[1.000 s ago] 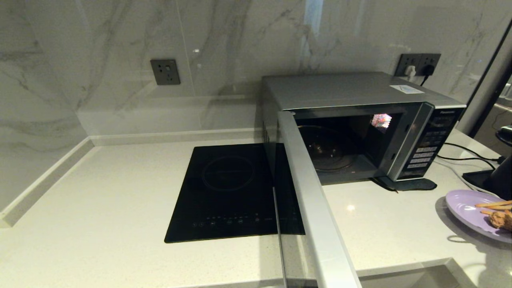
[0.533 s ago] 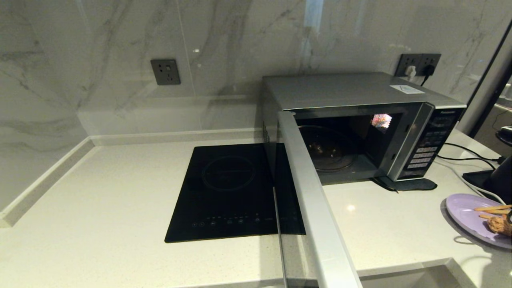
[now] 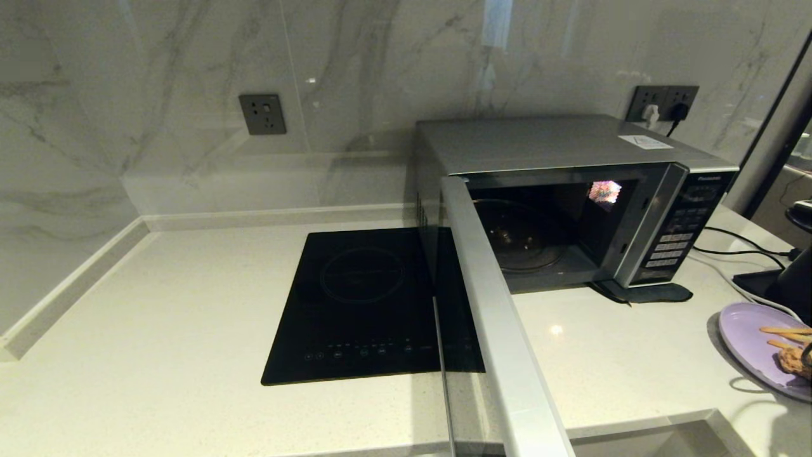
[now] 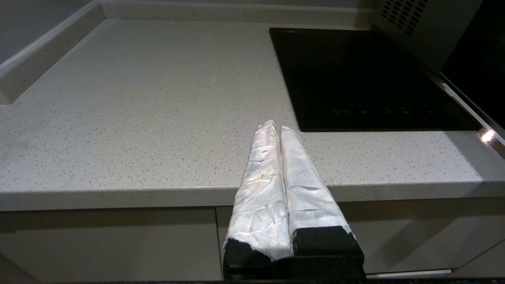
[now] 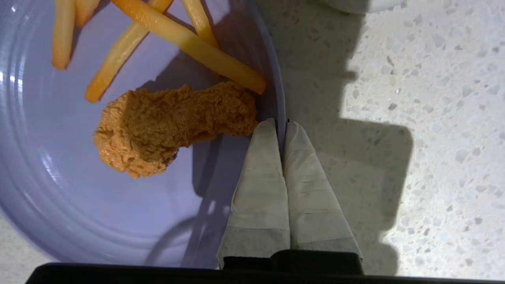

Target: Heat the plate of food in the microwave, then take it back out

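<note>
The silver-grey microwave (image 3: 545, 143) stands at the back right of the worktop, its door (image 3: 501, 330) swung wide towards me and the glass turntable (image 3: 526, 244) bare inside. At the head view's far right edge the lilac plate of food (image 3: 755, 339) rests on the worktop, casting a shadow. My right gripper (image 5: 281, 124) is shut on the rim of the plate (image 5: 59, 165), right beside the fried chicken piece (image 5: 169, 122) and the fries (image 5: 189, 39). My left gripper (image 4: 278, 128) is shut and empty, parked before the worktop's front edge.
A flat black induction hob (image 3: 361, 304) lies left of the microwave, partly behind the open door. Black cables and a dark device (image 3: 786, 279) sit behind the plate. Pale speckled worktop (image 3: 158, 317) stretches left to a raised wall edge.
The plate has shifted to the right, further towards the edge of the head view, held in the right gripper. The microwave door stays open and the left arm is still.
</note>
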`<state>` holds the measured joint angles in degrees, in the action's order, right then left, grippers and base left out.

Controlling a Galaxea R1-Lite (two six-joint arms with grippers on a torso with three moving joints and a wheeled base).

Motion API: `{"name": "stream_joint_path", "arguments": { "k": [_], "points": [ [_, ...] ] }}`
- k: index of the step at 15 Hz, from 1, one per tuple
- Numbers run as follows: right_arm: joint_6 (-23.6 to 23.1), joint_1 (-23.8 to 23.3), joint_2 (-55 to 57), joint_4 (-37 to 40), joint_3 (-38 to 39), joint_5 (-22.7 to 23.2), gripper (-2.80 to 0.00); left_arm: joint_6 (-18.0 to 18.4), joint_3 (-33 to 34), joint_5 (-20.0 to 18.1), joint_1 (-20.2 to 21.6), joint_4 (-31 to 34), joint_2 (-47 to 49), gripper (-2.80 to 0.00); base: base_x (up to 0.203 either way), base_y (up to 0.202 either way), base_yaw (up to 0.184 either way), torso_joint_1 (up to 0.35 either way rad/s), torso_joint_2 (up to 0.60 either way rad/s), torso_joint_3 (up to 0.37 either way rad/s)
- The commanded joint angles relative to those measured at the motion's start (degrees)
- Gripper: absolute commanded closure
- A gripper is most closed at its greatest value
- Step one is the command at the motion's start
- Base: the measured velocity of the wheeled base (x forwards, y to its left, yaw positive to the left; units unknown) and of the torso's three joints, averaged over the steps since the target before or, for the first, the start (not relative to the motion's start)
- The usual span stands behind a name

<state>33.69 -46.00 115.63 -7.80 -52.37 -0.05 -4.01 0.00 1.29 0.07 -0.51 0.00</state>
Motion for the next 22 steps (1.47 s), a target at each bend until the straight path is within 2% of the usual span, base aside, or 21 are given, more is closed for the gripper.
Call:
{"name": "stream_joint_path", "arguments": {
  "k": [1,6,13,14,15,22],
  "points": [
    [-0.51,-0.06,0.54,0.07,-0.19,-0.13,0.0,-0.03,0.0,0.03,0.01,-0.02,0.09,0.0,0.0,0.0,0.0,0.0,0.0,0.0],
    [-5.38,-0.06,1.29,-8.9,1.92,-3.55,0.0,-0.03,0.0,0.03,0.01,-0.02,0.09,0.0,0.0,0.0,0.0,0.0,0.0,0.0],
    [-5.75,-0.06,1.79,-9.16,2.19,-3.91,0.0,-0.06,0.0,0.03,0.01,-0.02,0.09,0.0,0.0,0.0,0.0,0.0,0.0,0.0],
    [-5.75,-0.06,1.79,-9.16,2.27,-3.91,-1.64,-0.11,0.0,0.03,0.01,-0.02,0.09,0.0,0.0,0.0,0.0,0.0,0.0,0.0],
    [-5.7,-0.06,1.6,-9.07,2.36,-3.91,-2.8,-0.03,0.0,0.03,0.01,-0.02,0.09,0.0,0.0,0.0,0.0,0.0,0.0,0.0],
    [-5.57,-0.23,-3.48,-9.02,3.06,-3.76,-2.8,-0.12,0.0,0.03,0.01,-0.02,0.09,0.0,0.0,0.0,0.0,0.0,0.0,0.0]
  ]
}}
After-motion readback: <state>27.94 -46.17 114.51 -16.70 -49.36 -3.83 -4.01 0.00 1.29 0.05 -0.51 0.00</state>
